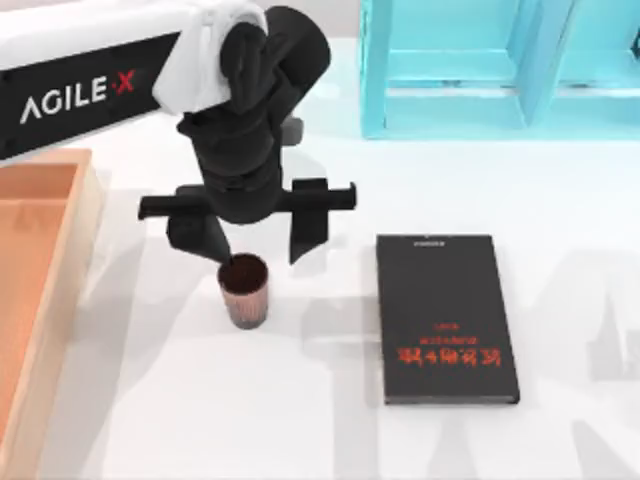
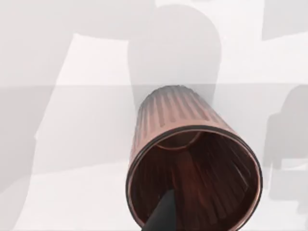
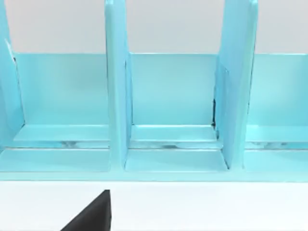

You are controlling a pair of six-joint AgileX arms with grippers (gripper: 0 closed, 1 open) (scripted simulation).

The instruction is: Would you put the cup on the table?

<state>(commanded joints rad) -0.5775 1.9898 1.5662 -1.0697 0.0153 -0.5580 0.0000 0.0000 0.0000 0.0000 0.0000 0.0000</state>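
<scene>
- Surface (image 1: pixel 330 440): big white top w/ lots of free room. Teal divider rack (image 1: pixel 480 70) along the back, orange tray (image 1: pixel 40 290) at the left edge, black book (image 1: pixel 447 318) w/ red lettering lying flat toward the right.
- Left gripper (image 1: pixel 262 240) hangs over the middle, fingers spread wide apart; one finger (image 2: pixel 161 214) dips inside the cup's mouth, the other is outside, well off the wall. Not clamped on anything.
- Right arm is parked facing the rack.
- Cup (image 1: pixel 244 290): small, dark reddish-brown, ribbed wall, no handle. Stands upright on the surface, between tray & book, apart from both.
- Risk, as I judge it: if the arm pulls away sideways instead of straight up, the inner finger would catch the rim & tip the cup, or drag it toward the book.
</scene>
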